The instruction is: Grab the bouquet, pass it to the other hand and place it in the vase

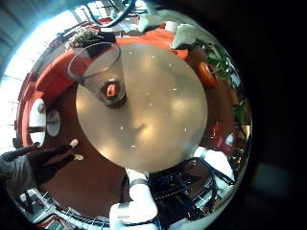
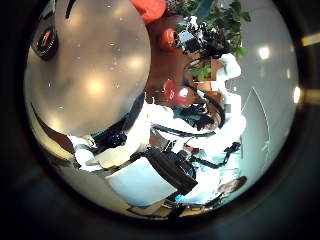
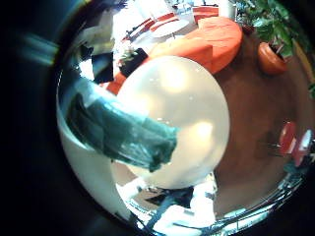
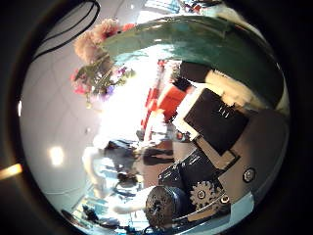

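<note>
We count one round table [image 1: 163,115], and on it, near its edge, one clear vase [image 1: 99,69]. We see one bouquet [image 4: 103,57], wrapped in one dark green paper sleeve [image 3: 123,133].

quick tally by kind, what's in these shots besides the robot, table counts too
bouquet: 1
vase: 1
table: 1
total: 3
</note>
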`<state>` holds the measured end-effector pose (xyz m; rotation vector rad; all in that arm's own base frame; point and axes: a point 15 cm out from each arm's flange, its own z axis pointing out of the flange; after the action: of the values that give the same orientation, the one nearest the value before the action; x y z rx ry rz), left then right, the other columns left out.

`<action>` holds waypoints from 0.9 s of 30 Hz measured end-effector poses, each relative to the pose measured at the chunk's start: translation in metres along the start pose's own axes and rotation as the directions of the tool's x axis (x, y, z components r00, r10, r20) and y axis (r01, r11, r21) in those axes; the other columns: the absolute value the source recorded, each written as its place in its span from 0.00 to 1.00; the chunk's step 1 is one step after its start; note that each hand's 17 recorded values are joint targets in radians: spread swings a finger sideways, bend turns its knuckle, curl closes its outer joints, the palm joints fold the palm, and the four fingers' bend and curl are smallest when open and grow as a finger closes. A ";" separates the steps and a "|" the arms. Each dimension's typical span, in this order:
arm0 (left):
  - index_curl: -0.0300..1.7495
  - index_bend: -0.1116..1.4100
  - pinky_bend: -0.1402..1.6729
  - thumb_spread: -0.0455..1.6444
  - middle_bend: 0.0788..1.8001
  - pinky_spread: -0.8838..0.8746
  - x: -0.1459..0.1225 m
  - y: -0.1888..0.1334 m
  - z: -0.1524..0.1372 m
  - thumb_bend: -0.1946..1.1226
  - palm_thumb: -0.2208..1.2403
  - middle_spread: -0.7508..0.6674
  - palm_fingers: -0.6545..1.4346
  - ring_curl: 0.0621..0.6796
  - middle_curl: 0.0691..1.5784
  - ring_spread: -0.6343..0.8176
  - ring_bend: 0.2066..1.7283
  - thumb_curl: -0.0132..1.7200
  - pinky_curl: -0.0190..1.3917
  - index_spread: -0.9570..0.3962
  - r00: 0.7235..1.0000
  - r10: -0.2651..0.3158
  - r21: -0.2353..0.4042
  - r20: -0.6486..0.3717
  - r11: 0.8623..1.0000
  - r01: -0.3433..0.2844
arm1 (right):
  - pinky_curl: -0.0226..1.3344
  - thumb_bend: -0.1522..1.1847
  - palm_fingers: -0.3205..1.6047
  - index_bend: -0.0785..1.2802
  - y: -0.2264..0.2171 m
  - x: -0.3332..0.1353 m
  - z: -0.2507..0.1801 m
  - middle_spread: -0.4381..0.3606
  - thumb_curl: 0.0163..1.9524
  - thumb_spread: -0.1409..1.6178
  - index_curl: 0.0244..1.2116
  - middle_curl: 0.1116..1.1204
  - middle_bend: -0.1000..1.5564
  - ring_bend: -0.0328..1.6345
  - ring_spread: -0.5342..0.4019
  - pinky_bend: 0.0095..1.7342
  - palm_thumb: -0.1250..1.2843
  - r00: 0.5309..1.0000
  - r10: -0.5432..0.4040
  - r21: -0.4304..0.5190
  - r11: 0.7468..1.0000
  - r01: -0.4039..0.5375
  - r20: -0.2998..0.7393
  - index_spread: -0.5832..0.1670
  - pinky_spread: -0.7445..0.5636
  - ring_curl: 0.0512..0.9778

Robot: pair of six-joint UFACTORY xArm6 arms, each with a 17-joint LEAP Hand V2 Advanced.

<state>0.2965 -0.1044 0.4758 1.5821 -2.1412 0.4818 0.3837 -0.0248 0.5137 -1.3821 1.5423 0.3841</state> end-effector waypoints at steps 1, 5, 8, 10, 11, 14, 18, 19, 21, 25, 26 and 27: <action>0.25 0.20 0.18 0.68 0.09 0.75 0.005 -0.004 -0.001 0.12 0.34 0.71 0.48 0.16 0.21 0.75 0.25 0.19 0.19 0.75 1.000 0.005 0.011 -0.030 1.000 -0.005 | 0.65 0.13 0.75 0.89 0.000 -0.006 0.002 0.36 0.49 0.57 0.83 0.77 0.87 0.86 0.34 0.75 0.93 0.998 -0.006 -0.006 1.000 0.007 0.055 0.41 0.44 0.79; 0.24 0.19 0.19 0.68 0.09 0.76 0.026 -0.021 -0.009 0.12 0.32 0.72 0.47 0.16 0.21 0.74 0.26 0.19 0.19 0.76 0.985 0.041 0.072 -0.169 0.997 -0.029 | 0.66 0.12 0.75 0.90 0.007 -0.017 0.011 0.37 0.51 0.57 0.82 0.76 0.87 0.87 0.34 0.74 0.92 0.968 0.006 -0.077 0.997 0.013 0.250 0.42 0.44 0.79; 0.24 0.18 0.19 0.67 0.08 0.76 0.039 -0.034 -0.022 0.12 0.30 0.73 0.45 0.16 0.21 0.75 0.26 0.19 0.20 0.78 0.959 0.077 0.142 -0.274 0.989 -0.039 | 0.68 0.12 0.75 0.90 0.015 -0.019 0.017 0.37 0.52 0.57 0.81 0.75 0.88 0.87 0.35 0.73 0.92 0.928 0.024 -0.142 0.989 0.032 0.371 0.43 0.44 0.79; 0.23 0.18 0.19 0.66 0.08 0.76 0.048 -0.043 -0.030 0.12 0.30 0.74 0.45 0.16 0.21 0.75 0.27 0.19 0.20 0.79 0.934 0.098 0.184 -0.343 0.982 -0.036 | 0.69 0.12 0.75 0.90 0.023 -0.026 0.027 0.37 0.53 0.57 0.81 0.75 0.88 0.87 0.35 0.73 0.93 0.898 0.022 -0.188 0.980 0.068 0.440 0.43 0.44 0.79; 0.23 0.18 0.19 0.65 0.07 0.76 0.053 -0.046 -0.034 0.12 0.29 0.74 0.44 0.17 0.21 0.75 0.27 0.19 0.21 0.79 0.920 0.111 0.203 -0.376 0.979 -0.035 | 0.69 0.12 0.75 0.90 0.027 -0.030 0.034 0.37 0.53 0.57 0.81 0.75 0.88 0.87 0.35 0.73 0.93 0.885 0.024 -0.213 0.973 0.086 0.465 0.44 0.44 0.79; 0.22 0.18 0.20 0.64 0.07 0.76 0.057 -0.056 -0.046 0.13 0.29 0.75 0.43 0.17 0.20 0.76 0.27 0.19 0.21 0.81 0.889 0.125 0.238 -0.441 0.971 -0.019 | 0.70 0.12 0.75 0.91 0.043 -0.046 0.056 0.37 0.55 0.57 0.81 0.74 0.89 0.87 0.35 0.72 0.93 0.851 0.019 -0.285 0.946 0.155 0.526 0.44 0.44 0.78; 0.22 0.18 0.21 0.62 0.07 0.76 0.065 -0.062 -0.050 0.12 0.28 0.77 0.42 0.17 0.20 0.76 0.28 0.19 0.22 0.82 0.857 0.142 0.241 -0.496 0.970 -0.021 | 0.72 0.11 0.75 0.91 0.060 -0.064 0.079 0.38 0.56 0.57 0.80 0.73 0.89 0.87 0.35 0.71 0.93 0.830 0.015 -0.345 0.914 0.215 0.558 0.45 0.44 0.79; 0.22 0.18 0.21 0.62 0.06 0.76 0.067 -0.063 -0.050 0.13 0.28 0.77 0.42 0.17 0.20 0.77 0.28 0.19 0.22 0.82 0.849 0.145 0.238 -0.508 0.971 -0.023 | 0.72 0.11 0.75 0.91 0.064 -0.068 0.084 0.38 0.56 0.57 0.80 0.73 0.89 0.87 0.35 0.71 0.93 0.826 0.017 -0.359 0.905 0.227 0.564 0.45 0.44 0.79; 0.21 0.18 0.21 0.62 0.07 0.76 0.073 -0.065 -0.049 0.13 0.29 0.78 0.41 0.17 0.20 0.77 0.28 0.19 0.23 0.83 0.831 0.151 0.228 -0.535 0.973 -0.030 | 0.73 0.11 0.75 0.92 0.072 -0.076 0.093 0.38 0.57 0.57 0.80 0.73 0.89 0.88 0.35 0.71 0.92 0.821 0.020 -0.385 0.890 0.246 0.571 0.45 0.43 0.79; 0.21 0.18 0.21 0.61 0.07 0.77 0.084 -0.066 -0.044 0.13 0.29 0.79 0.41 0.18 0.19 0.77 0.28 0.19 0.23 0.83 0.806 0.148 0.189 -0.573 0.981 -0.046 | 0.74 0.11 0.75 0.92 0.085 -0.089 0.109 0.38 0.58 0.57 0.79 0.73 0.89 0.88 0.35 0.70 0.92 0.814 0.026 -0.427 0.861 0.277 0.581 0.45 0.43 0.79; 0.21 0.18 0.21 0.61 0.07 0.77 0.085 -0.065 -0.044 0.13 0.29 0.79 0.41 0.18 0.19 0.78 0.28 0.19 0.23 0.84 0.805 0.150 0.187 -0.573 0.981 -0.050 | 0.74 0.11 0.75 0.92 0.088 -0.092 0.113 0.38 0.58 0.57 0.79 0.73 0.89 0.88 0.35 0.70 0.92 0.814 0.025 -0.436 0.854 0.284 0.580 0.45 0.43 0.79; 0.21 0.18 0.21 0.60 0.07 0.77 0.086 -0.065 -0.045 0.13 0.30 0.79 0.41 0.18 0.19 0.78 0.28 0.19 0.24 0.84 0.805 0.152 0.186 -0.574 0.981 -0.054 | 0.74 0.11 0.75 0.92 0.091 -0.095 0.117 0.38 0.59 0.57 0.79 0.73 0.89 0.88 0.35 0.70 0.92 0.814 0.024 -0.444 0.848 0.291 0.580 0.46 0.43 0.79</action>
<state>0.3430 -0.1696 0.5612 1.1764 -1.7357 1.0537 0.3429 0.1463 0.5037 -1.5775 0.8499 1.0808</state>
